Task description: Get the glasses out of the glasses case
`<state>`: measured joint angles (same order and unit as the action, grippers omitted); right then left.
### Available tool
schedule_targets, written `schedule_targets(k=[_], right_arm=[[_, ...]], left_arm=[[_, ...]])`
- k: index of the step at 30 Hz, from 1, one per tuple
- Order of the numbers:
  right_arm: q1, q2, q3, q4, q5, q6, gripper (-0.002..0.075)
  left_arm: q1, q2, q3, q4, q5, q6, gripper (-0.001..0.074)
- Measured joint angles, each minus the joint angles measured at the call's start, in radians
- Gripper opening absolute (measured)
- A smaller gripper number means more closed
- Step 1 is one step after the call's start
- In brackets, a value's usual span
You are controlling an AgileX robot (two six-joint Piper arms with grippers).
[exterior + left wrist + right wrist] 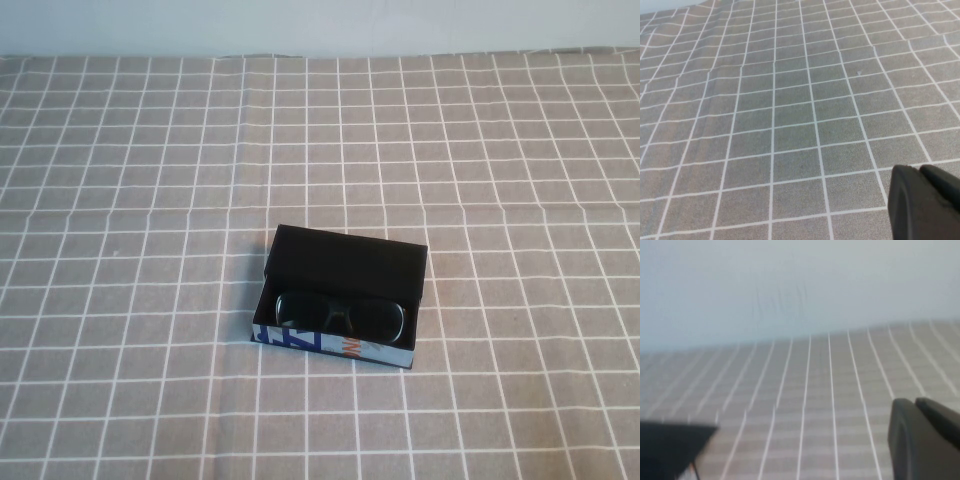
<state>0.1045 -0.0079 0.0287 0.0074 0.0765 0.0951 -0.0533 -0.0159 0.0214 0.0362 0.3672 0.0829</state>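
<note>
**Case open, glasses not yet lifted**

Left gripper (925, 202) hangs over bare bench (120, 200); jaws' state untellable. Glasses (338, 315) lie inside the open glasses case (345, 262), mid-bench. Right gripper (925, 440), shut, probably must reach in.

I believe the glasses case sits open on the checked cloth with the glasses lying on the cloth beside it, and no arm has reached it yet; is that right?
Not quite. The high view shows the glasses lying inside the open glasses case, not beside it. The rest holds: the case is open on the checked cloth, and the left gripper and right gripper are away from it.
</note>
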Motion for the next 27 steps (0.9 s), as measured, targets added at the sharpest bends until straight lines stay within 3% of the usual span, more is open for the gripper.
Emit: schedule_targets(k=[9, 18, 23, 27], right_arm=[[0.0, 0.0, 0.0, 0.0, -0.212, 0.0, -0.0018], [0.0, -0.004, -0.005, 0.065, -0.763, 0.018, -0.0018], [0.0, -0.006, -0.148, 0.071, -0.682, 0.025, -0.0018], [0.0, -0.001, -0.35, 0.071, -0.476, 0.027, -0.0018]], left_arm=[[0.0, 0.0, 0.0, 0.0, 0.0, 0.0, -0.0004], [0.0, 0.0, 0.0, 0.0, 0.0, 0.0, -0.0004], [0.0, 0.0, 0.0, 0.0, 0.0, 0.0, -0.0004], [0.0, 0.0, 0.0, 0.0, 0.0, 0.0, -0.0004]])
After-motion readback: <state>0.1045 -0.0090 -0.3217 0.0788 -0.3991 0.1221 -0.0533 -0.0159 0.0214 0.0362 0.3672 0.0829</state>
